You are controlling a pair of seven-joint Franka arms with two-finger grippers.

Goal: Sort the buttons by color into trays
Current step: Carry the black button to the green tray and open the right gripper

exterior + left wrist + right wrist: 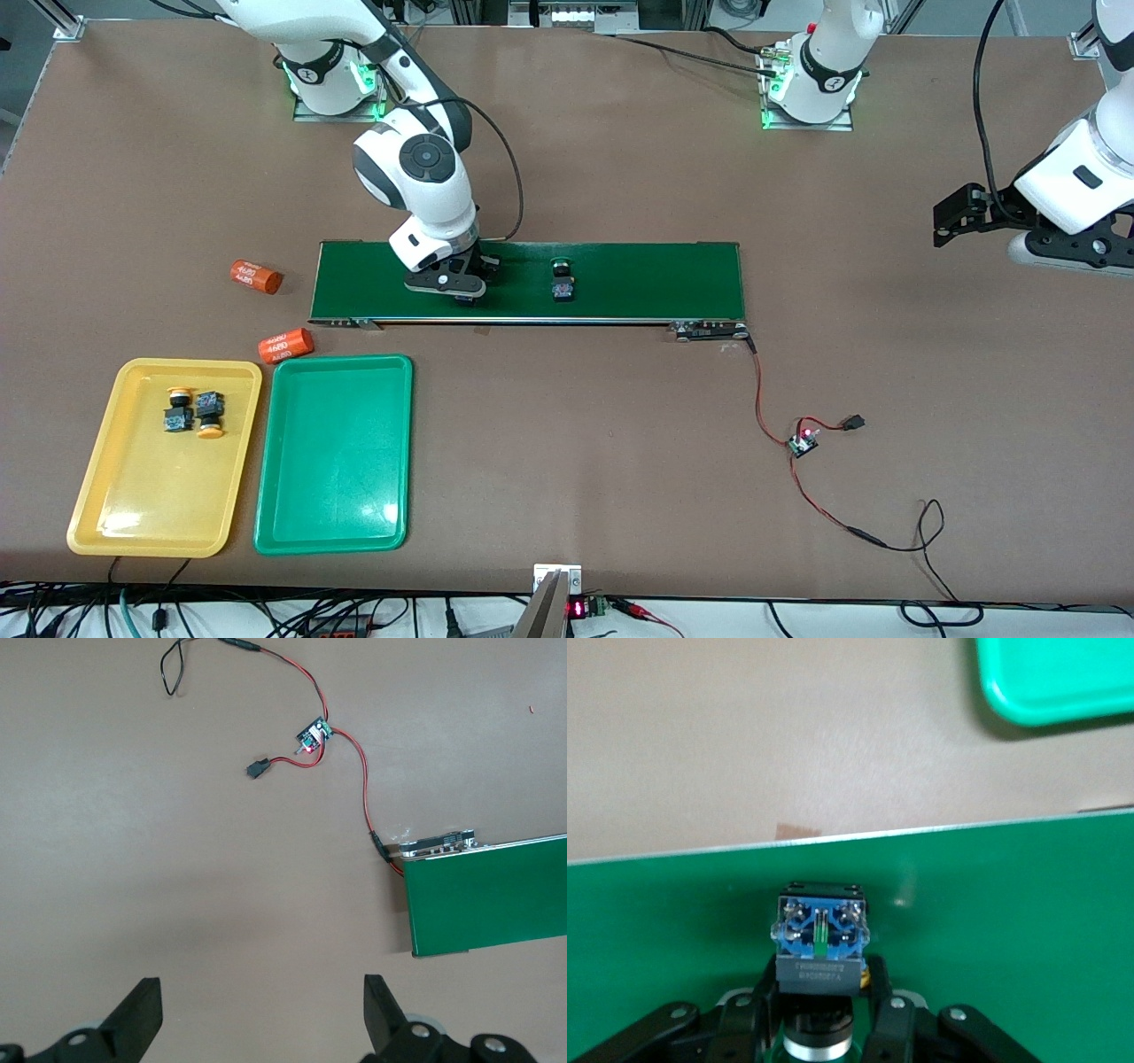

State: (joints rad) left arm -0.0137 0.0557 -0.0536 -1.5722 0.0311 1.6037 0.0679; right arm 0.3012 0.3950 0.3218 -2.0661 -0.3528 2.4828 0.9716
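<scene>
You have both yellow buttons (193, 412) in the yellow tray (106, 496); the green tray (337, 514) holds nothing. Your right pincer (461, 288) clenches one green button (819, 943) on the conveyor belt (656, 279), another green button (562, 279) waits beside it, and your left pincer (261, 1014) hangs spread, idle over bare desk (620, 461).

A broad brown table (567, 461) with cables (354, 616) trailing along its near edge.

Right tool (462, 288) hides its gripped button's (820, 948) cap (colour unclear).

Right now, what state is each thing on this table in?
Right gripper: shut on a button over the conveyor belt.
Left gripper: open, waiting over bare table.
Second belt button: lying loose.
Yellow tray: holds two yellow buttons.
Green tray: empty.
</scene>
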